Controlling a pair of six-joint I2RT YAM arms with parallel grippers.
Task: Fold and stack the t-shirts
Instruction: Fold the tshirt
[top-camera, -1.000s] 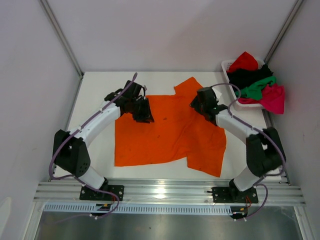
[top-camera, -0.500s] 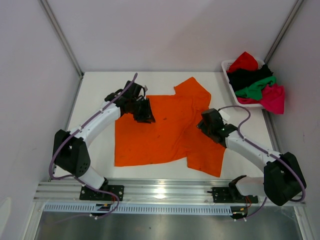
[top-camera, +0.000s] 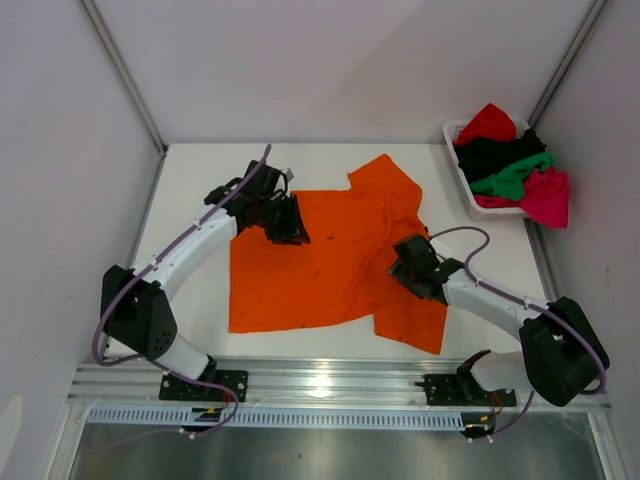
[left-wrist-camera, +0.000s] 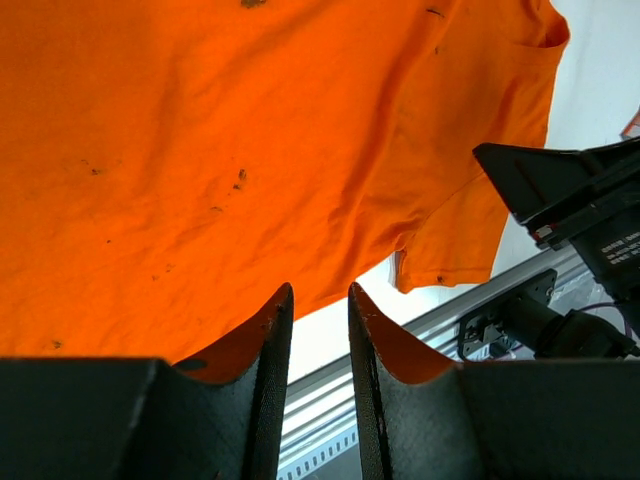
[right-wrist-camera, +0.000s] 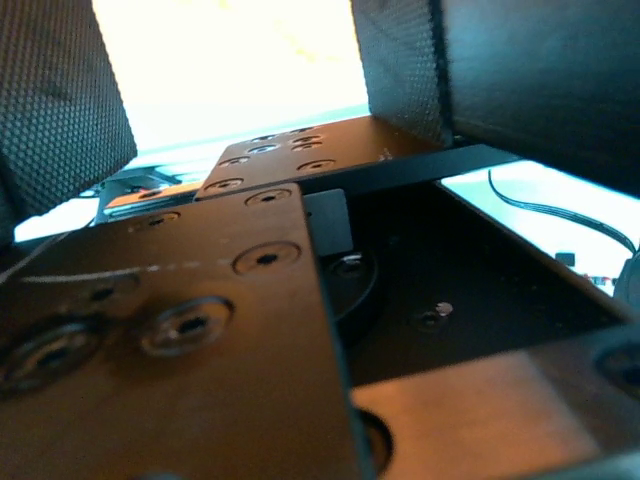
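Note:
A bright orange t-shirt (top-camera: 330, 265) lies spread flat on the white table, one sleeve at the far edge (top-camera: 385, 180) and one at the near right. It fills the left wrist view (left-wrist-camera: 250, 130). My left gripper (top-camera: 287, 222) hovers over the shirt's far left corner; its fingers (left-wrist-camera: 270, 380) stand a narrow gap apart with nothing between them. My right gripper (top-camera: 408, 266) is low over the shirt's right side. Its wrist view shows mostly its own arm's metal plates, with its fingers (right-wrist-camera: 60, 100) wide apart and empty. Red (top-camera: 488, 122), black (top-camera: 492, 152), green (top-camera: 515, 177) and magenta-pink (top-camera: 547, 196) t-shirts are heaped at the far right.
The heaped shirts sit in a white slatted basket (top-camera: 455, 131) at the table's far right corner, the pink one hanging over its rim. An aluminium rail (top-camera: 330, 385) runs along the near edge. Grey walls close in the left, back and right.
My right arm has swung from the shirt's far right part toward the near side and now lies low over the right side. The left arm and the shirt have barely moved.

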